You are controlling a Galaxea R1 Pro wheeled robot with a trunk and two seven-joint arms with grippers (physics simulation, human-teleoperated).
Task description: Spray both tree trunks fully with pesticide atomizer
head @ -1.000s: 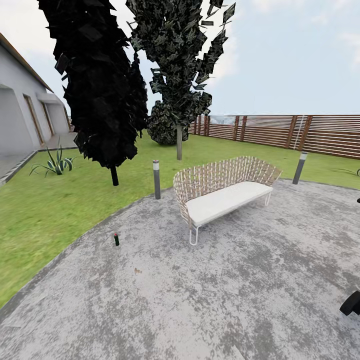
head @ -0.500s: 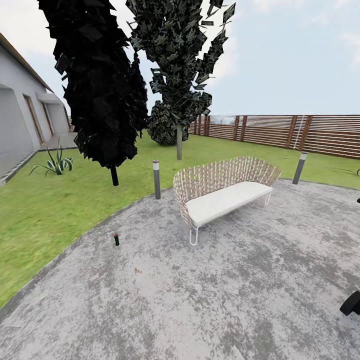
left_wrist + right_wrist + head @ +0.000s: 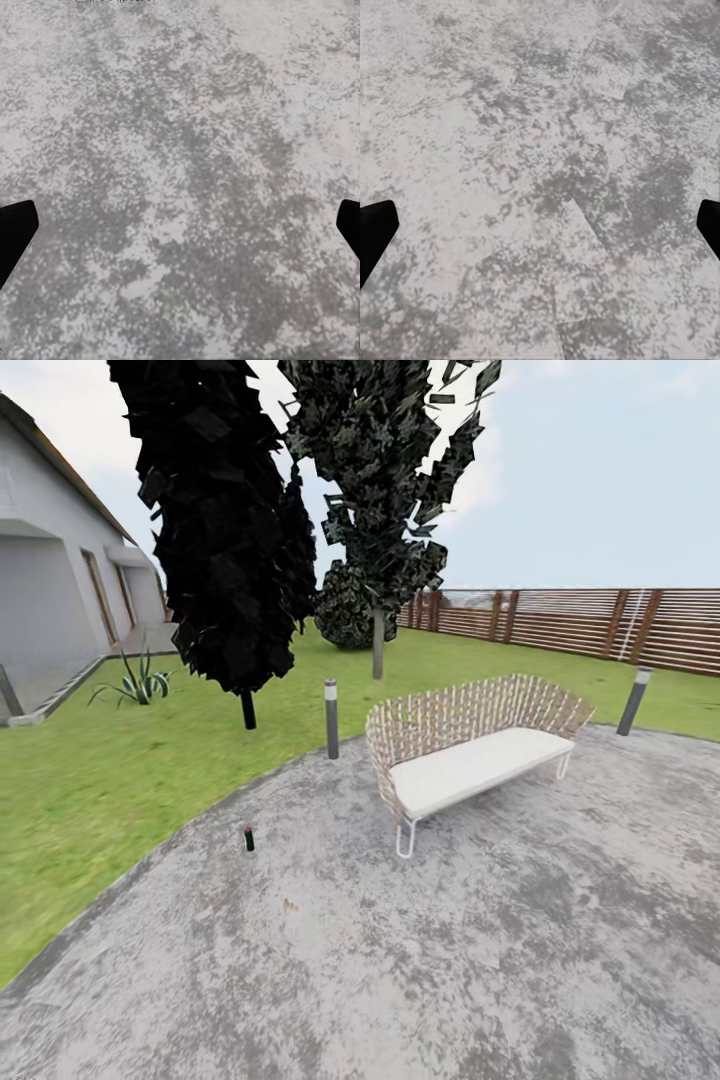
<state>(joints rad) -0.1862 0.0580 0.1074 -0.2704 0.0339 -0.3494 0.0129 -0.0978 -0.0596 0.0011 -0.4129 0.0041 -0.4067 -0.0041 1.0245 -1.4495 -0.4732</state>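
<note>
Since half a second ago the whole head view has slid: everything sits further right and the dark wheel-like thing by the paving's right edge has left it, so the camera turned while the things kept their places. There the pesticide atomizer point(image 3: 248, 838), a tiny dark green bottle with a red top, stands upright on the floor point(image 3: 420, 960), mottled grey stone paving with a curved edge, well left of the bench point(image 3: 470, 755) and near the lawn point(image 3: 90, 790). The bench has a woven lattice back, a white seat pad and thin white legs. Behind it stand two grey bollard lamps point(image 3: 331, 718), black-leaved conifers point(image 3: 225, 530) and a brown slatted fence point(image 3: 590, 625); a grey house point(image 3: 55, 610) lies far left of the bench. No writing is readable. In the left wrist view the left gripper point(image 3: 180, 225) shows dark fingers point(image 3: 15, 232) spread wide apart over bare paving. In the right wrist view the right gripper point(image 3: 540, 225) likewise has its fingers point(image 3: 375, 232) wide apart above speckled paving.
</note>
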